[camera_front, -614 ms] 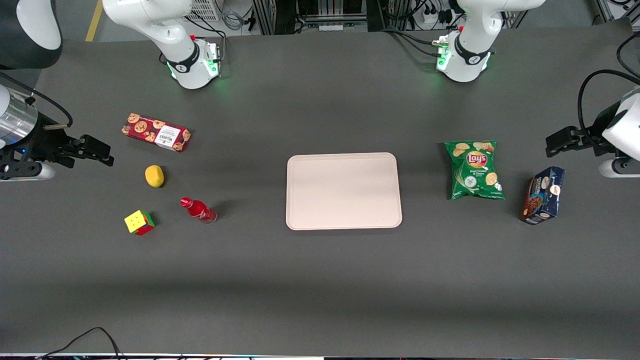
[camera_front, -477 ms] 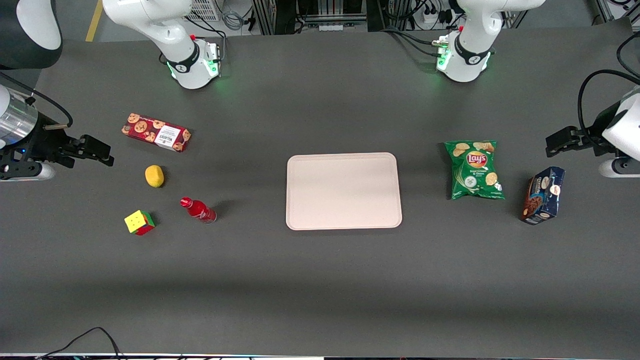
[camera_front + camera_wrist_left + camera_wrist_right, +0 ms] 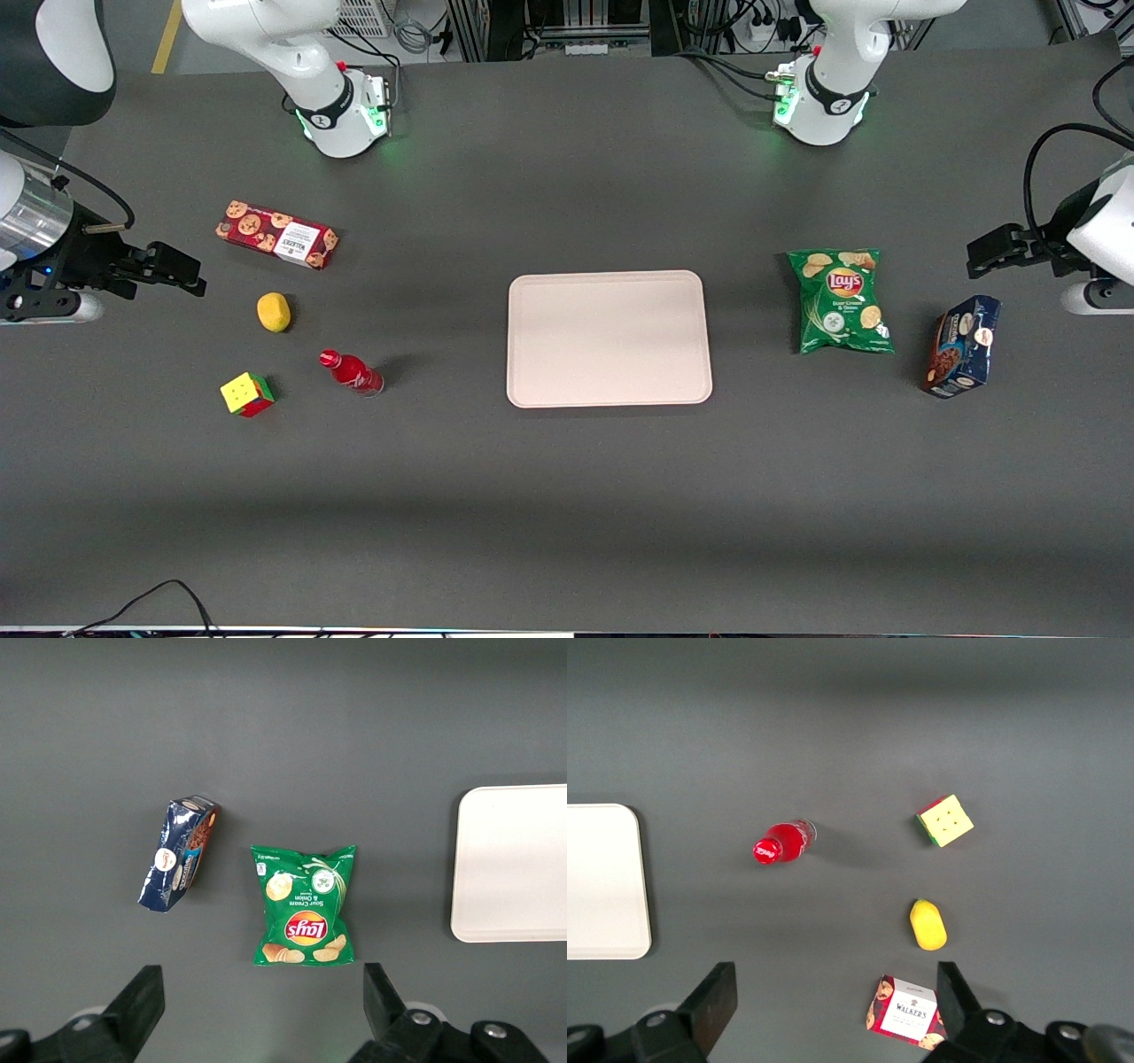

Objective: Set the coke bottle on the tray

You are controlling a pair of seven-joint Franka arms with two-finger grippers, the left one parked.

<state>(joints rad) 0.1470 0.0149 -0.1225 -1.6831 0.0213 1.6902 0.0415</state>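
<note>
Your claw [image 3: 182,273] hangs open and empty at the left edge of the front view, well apart from the coke bottle [image 3: 351,371]. That bottle stands on the desk [image 3: 567,514] at lower left, between the cube [image 3: 246,394] and the tray [image 3: 609,338].

One slim red-capped coke bottle [image 3: 352,371]. One large flat beige-pink plastic tray [image 3: 609,338]. One red cookie box [image 3: 276,235]. One yellow lemon [image 3: 274,312]. One multicoloured puzzle cube [image 3: 246,394]. One green crisp bag [image 3: 840,300]. One dark-blue biscuit box [image 3: 962,346]. One gripper [image 3: 182,272], jaws apart, toward working arm's end of tabletop.
</note>
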